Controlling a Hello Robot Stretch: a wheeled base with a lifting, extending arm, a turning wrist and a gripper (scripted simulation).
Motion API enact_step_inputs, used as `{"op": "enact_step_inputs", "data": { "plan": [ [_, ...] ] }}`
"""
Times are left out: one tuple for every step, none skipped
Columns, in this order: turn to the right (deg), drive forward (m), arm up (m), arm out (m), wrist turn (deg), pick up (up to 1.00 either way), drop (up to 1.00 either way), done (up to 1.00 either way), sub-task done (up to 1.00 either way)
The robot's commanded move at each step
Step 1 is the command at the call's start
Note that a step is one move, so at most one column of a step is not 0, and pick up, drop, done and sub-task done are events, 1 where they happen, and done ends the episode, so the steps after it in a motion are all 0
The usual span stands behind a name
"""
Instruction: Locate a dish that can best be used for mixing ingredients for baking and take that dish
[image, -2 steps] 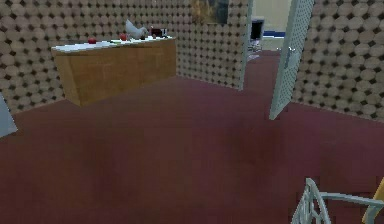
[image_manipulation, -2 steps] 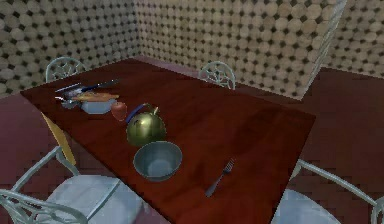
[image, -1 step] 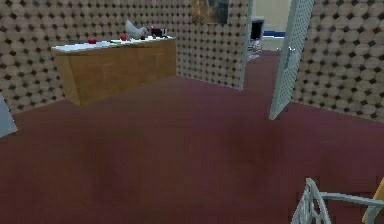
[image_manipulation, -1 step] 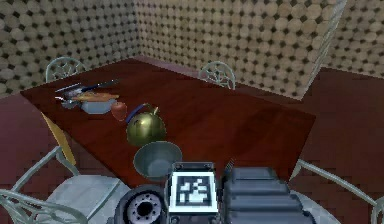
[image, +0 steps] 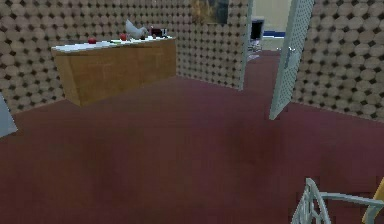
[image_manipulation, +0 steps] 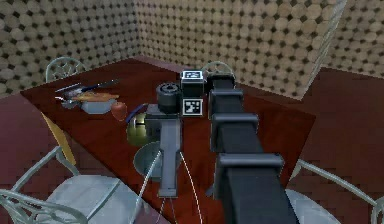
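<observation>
**Gripper over the dining table, pale bowl nearby**

In the arm side view the arm (image_manipulation: 245, 170) reaches out over a dark red-brown table (image_manipulation: 275, 120). The gripper (image_manipulation: 168, 190) hangs above the table's near edge with a grey round shape (image_manipulation: 148, 158) behind it, so it cannot be told whether it holds anything. A pale bowl (image_manipulation: 97, 104) stands on the table toward the view's left, apart from the gripper, with dark utensils (image_manipulation: 85, 88) just beyond it. A rounded olive object (image_manipulation: 136, 126) sits between bowl and gripper. In the forward view a wooden counter (image: 115, 65) stands against the patterned wall, and a pale door (image: 290, 60) stands ajar.
</observation>
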Motion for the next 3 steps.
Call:
{"op": "enact_step_inputs", "data": {
  "plan": [
    [0.0, 0.00, 0.00, 0.00, 45.0, 0.00, 0.00, 0.00, 0.00],
    [0.0, 0.00, 0.00, 0.00, 45.0, 0.00, 0.00, 0.00, 0.00],
    [0.0, 0.00, 0.00, 0.00, 45.0, 0.00, 0.00, 0.00, 0.00]
  ]
}}
